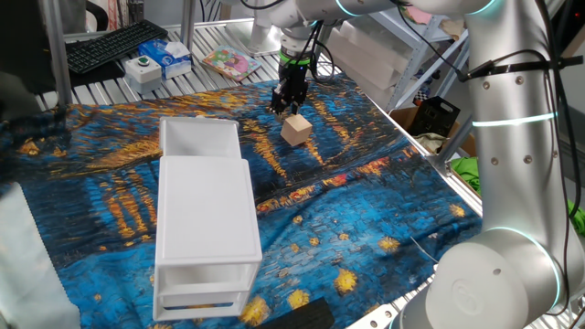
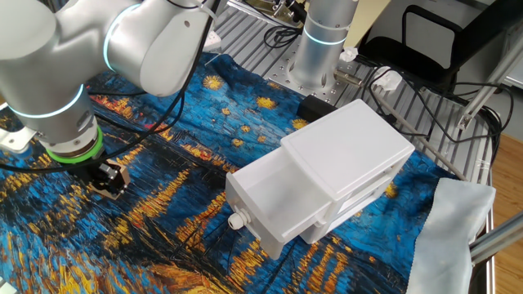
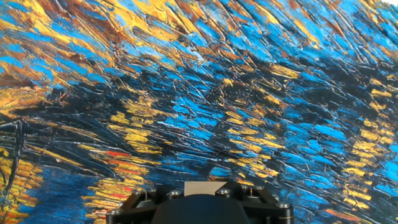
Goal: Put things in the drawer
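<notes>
Black gripper (image 1: 289, 102): pointed straight down; its jaw width, and whether it gripped anything, could not be told.
Wooden cube (image 1: 296, 129): light tan, tilted, right at the fingertips.
Drawer (image 1: 199, 137): white, pulled out of the cabinet (image 1: 206, 219), well apart from the cube.
Cloth (image 1: 366, 210): blue and orange, covered the table.

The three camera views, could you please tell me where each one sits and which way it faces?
One fixed view: beside the arm's base, looking across the painted cloth; shows the arm, gripper over the wooden cube, and cabinet.
The other fixed view: opposite side, facing the base; shows the arm, gripper, and open top drawer.
Hand view: on the hand, pointing down at the cloth; only the gripper body's edge and a bit of the cube show.
Both fixed views share the cabinet and gripper.
</notes>
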Robot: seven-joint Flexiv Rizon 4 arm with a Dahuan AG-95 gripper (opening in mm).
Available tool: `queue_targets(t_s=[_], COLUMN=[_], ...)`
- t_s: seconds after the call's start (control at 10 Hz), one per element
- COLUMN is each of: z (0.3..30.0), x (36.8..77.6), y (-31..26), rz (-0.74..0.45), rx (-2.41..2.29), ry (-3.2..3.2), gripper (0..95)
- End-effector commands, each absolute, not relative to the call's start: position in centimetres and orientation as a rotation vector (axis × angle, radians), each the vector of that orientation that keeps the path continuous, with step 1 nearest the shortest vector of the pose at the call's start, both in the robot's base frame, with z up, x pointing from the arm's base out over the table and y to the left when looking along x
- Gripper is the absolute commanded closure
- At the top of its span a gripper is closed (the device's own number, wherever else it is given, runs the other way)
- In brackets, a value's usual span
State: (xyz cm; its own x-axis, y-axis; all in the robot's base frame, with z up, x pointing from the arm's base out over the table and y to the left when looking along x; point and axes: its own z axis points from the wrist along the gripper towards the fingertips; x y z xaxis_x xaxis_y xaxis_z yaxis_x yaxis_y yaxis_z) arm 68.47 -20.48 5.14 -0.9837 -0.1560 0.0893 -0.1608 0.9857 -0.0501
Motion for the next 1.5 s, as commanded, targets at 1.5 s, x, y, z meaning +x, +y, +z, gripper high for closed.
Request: queue_targets(t_s=[1.5], z=[5.70], x=[68.41], y=[-20.37], rz=[0.068], rx=[0.217], ry=[-3.054], gripper=[38.0])
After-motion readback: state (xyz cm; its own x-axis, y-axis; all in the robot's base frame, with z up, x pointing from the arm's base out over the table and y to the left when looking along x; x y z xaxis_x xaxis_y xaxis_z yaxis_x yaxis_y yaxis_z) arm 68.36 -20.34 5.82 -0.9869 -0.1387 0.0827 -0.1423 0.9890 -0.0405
